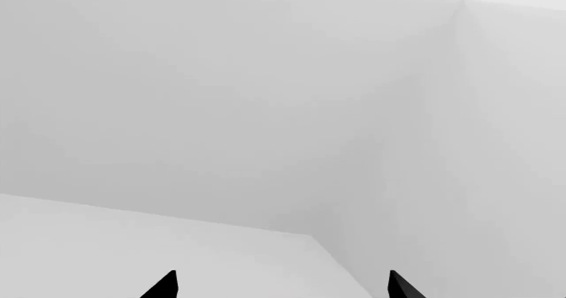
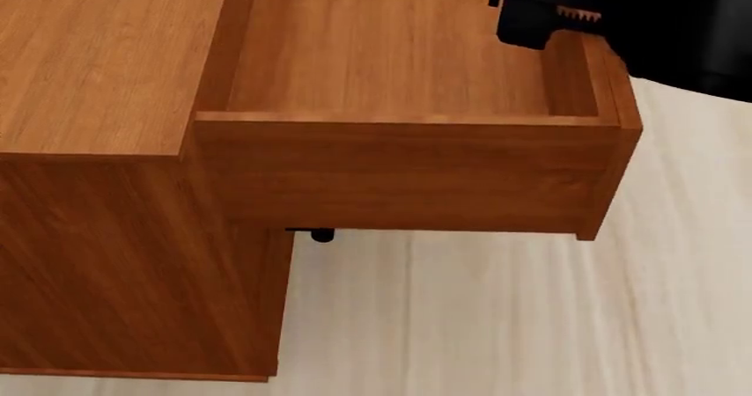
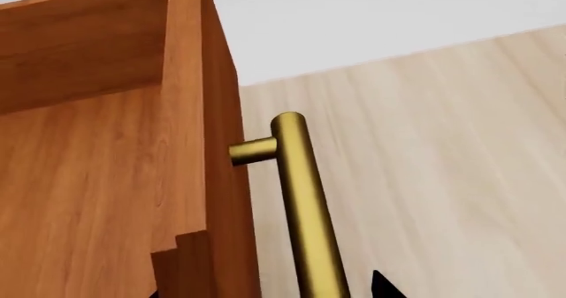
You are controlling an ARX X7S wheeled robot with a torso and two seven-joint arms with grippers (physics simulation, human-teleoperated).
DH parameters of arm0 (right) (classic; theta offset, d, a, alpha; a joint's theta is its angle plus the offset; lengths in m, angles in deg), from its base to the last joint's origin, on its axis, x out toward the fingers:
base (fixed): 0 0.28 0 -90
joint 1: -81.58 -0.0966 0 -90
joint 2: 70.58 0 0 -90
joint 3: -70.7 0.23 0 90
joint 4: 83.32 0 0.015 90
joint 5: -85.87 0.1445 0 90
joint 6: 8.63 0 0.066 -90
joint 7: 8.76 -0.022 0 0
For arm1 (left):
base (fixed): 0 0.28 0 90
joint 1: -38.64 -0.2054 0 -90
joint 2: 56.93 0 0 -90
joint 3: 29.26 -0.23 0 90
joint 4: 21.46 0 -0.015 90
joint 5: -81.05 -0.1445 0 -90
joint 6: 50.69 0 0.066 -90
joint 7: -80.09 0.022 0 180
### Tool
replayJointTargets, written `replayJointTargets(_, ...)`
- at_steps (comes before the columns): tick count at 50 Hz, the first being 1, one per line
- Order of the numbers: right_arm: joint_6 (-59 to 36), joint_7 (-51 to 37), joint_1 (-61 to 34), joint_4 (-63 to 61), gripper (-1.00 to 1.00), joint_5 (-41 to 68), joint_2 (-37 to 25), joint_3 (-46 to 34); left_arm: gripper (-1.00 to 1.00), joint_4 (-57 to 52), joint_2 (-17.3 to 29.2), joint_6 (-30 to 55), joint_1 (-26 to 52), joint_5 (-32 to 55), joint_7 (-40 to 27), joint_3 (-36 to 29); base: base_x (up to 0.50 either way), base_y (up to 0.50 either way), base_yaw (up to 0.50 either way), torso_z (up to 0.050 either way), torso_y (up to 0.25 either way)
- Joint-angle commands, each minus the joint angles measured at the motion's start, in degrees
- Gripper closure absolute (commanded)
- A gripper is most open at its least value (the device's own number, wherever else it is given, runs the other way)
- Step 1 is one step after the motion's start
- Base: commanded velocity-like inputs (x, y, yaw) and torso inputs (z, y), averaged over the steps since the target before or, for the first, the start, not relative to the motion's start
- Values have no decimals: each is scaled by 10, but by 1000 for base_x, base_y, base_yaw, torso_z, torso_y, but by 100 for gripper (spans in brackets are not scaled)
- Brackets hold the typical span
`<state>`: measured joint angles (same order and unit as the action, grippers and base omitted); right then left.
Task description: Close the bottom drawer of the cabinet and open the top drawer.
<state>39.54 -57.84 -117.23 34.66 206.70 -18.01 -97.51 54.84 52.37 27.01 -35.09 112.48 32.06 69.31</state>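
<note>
The cabinet [image 2: 106, 194] fills the left of the head view. Its top drawer [image 2: 400, 163] stands pulled far out, its inside bare. My right gripper [image 2: 543, 13] hovers at the drawer's front panel. In the right wrist view the brass bar handle [image 3: 301, 198] runs between the fingers of the right gripper [image 3: 265, 291], whose jaws are open and straddle both the handle and the front panel [image 3: 199, 146] without clamping either. My left gripper [image 1: 281, 286] is open on nothing and faces a white wall. The bottom drawer is hidden under the pulled-out top drawer.
Pale wood floor [image 2: 529, 317] stretches in front of the cabinet. A small dark piece [image 2: 312, 235] shows in the shadow under the open drawer. The left wrist view holds only a white wall corner [image 1: 389, 146].
</note>
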Motion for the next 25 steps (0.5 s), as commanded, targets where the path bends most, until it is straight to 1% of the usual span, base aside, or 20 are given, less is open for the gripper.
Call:
replayJointTargets(1, -85, -248, -6, 19, -100, -87, -94, -84, -100, 0, 1, 1, 0, 1, -2, -1, 0, 0, -8, 0, 9)
replayJointTargets(3, -88, -251, -8, 15, -100, -83, -99, -83, -100, -5, 3, 7, 0, 0, -7, -2, 0, 0, -8, 0, 6)
replayJointTargets(4, -89, -252, -9, 14, -100, -83, -102, -82, -100, 7, -4, -10, -6, -3, 3, -1, 0, 0, -8, 0, 0)
replayJointTargets(6, -89, -252, -11, 13, -100, -79, -108, -80, -100, 11, -5, -14, -7, -4, 6, -2, 0, 0, -9, 0, 11)
replayJointTargets(7, -86, -257, -12, 14, -100, -80, -112, -79, -100, 1, 1, 0, -2, -1, -3, -2, 0, 0, -9, 0, 0)
replayJointTargets(11, -82, -261, -15, 10, -100, -72, -130, -72, -100, -4, 4, 6, 1, 2, -7, -2, 0, 0, -9, 0, 9)
replayJointTargets(12, -82, -262, -16, 3, -100, -68, -135, -69, -100, 9, -4, -13, -7, -3, 5, -2, 0, 0, -10, 0, 9)
replayJointTargets(15, -74, -260, -20, -28, -100, -49, -152, -52, -100, -2, 4, 5, 2, 1, -6, -3, 0, 0, -10, 0, 7)
replayJointTargets(21, -88, -288, -48, -44, -100, -43, -169, -45, -100, -4, 4, 6, 1, 0, -8, -3, 0, 0, -11, 0, 8)
replayJointTargets(25, -88, -290, -60, -66, -100, -21, -188, -30, -100, -3, 4, 4, 1, 0, -8, -3, 0, 0, -11, 0, 8)
